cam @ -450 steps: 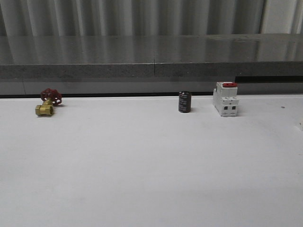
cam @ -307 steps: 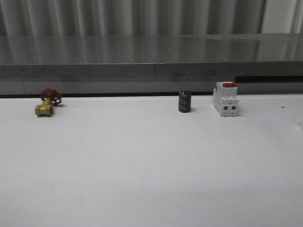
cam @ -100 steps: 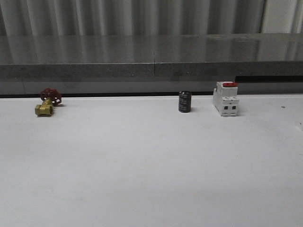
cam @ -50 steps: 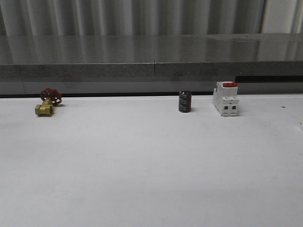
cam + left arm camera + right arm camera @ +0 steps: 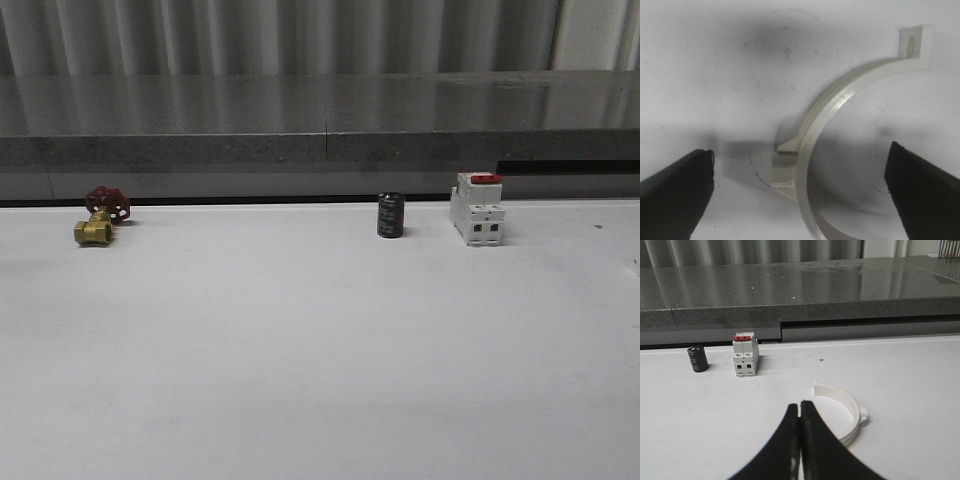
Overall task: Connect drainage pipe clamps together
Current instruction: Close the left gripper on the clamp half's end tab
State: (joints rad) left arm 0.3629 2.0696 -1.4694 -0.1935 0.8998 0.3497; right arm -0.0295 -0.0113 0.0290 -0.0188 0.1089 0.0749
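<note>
L fingers (image 5: 675,192) spread wide w/ one clamp half (image 5: 840,120) between; R gripper (image 5: 800,412) pinched closed, empty, near other half (image 5: 842,415).

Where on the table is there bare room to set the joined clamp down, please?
The wide near and middle stretch of the table is bare. Along the far edge, a free gap lies between the brass valve and the black cylinder. The cylinder and the breaker stand close together, so it is tight there.
</note>
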